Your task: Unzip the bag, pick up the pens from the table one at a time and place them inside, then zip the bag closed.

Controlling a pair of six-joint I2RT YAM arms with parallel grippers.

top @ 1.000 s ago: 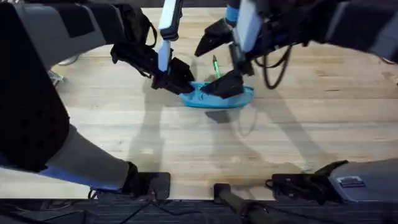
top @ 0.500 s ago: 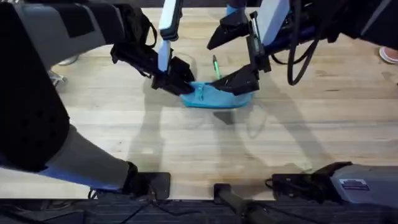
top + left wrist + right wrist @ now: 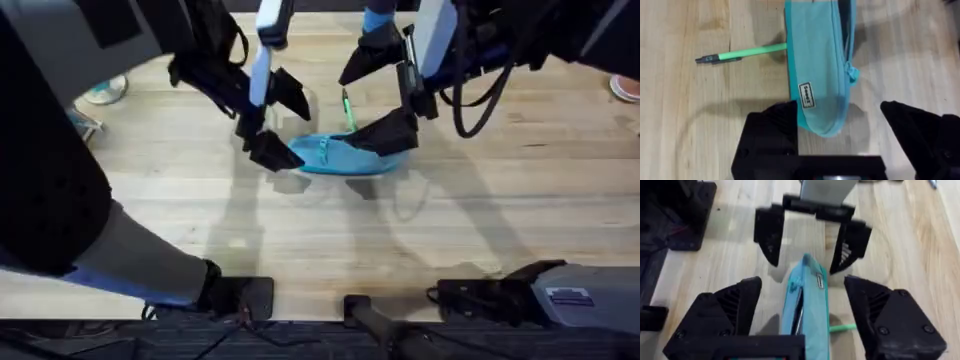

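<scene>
Near the far middle of the table (image 3: 300,230), the bag (image 3: 345,157) lies with an arm at each end, and much of the overhead view is lost to the left arm rising large and dark along the near left side. Part of the bag's right end is covered by the right gripper (image 3: 385,100), and the green pen (image 3: 347,108) beyond it shows as a short sliver between the two arms. From the left wrist, the pen (image 3: 742,53) lies flat on the wood with its dark tip pointing away from the bag (image 3: 820,80), its other end reaching the bag's side; whether it touches or slips under cannot be told. The zipper pull sits partway along the top seam, but how far the zipper is undone is hard to make out. The left gripper (image 3: 840,130) stands wide apart, one finger beside the bag's near end and the other well clear of it, gripping nothing. From the right wrist, the right gripper (image 3: 802,317) is also spread wide, straddling the bag's (image 3: 807,307) other end without closing on it, and the left gripper (image 3: 812,242) faces it across the bag.
</scene>
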